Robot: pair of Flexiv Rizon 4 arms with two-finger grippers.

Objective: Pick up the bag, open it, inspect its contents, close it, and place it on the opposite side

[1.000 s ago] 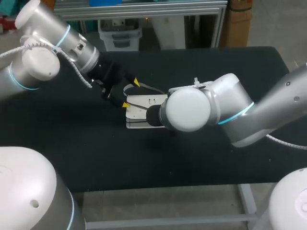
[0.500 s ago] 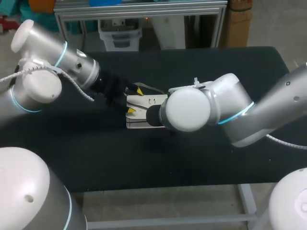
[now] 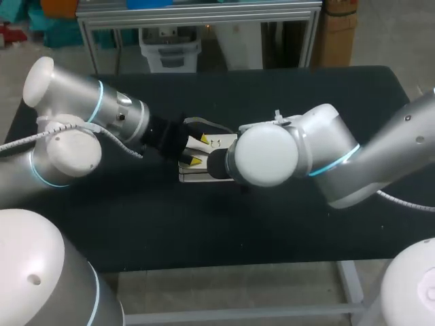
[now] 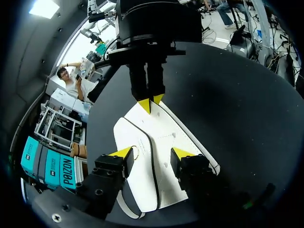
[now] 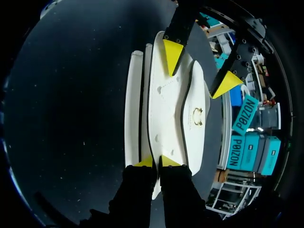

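TWO ARMS CLOSING ON A BAG: The left arm (image 3: 81, 129) is swinging in from its side of the black tabletop (image 3: 136, 224). Its left hand (image 3: 200, 150), hanging short of the white bag (image 3: 198, 174) a second ago, is now reaching over the bag's near end. Its fingers are standing apart, one to either side of the dark-trimmed flap, and are gripping nothing (they seem poised just above the white surface, though whether they are brushing it cannot be told). The right arm (image 3: 319, 159) is keeping its place opposite, its right hand (image 5: 156, 162) pinched together on the bag's far edge.

The bag is lying flat and closed near the middle of the tabletop, not yet lifted. By this reading the task is in its early stage: one end is held, the other is about to be taken, and the pick-up and opening are still to come.

The flat, dark surface is offering little edge to get under. The two arms are meeting head-on over the bag, leaving tight working room between the hands. The bag itself is sitting well apart from every tabletop edge.
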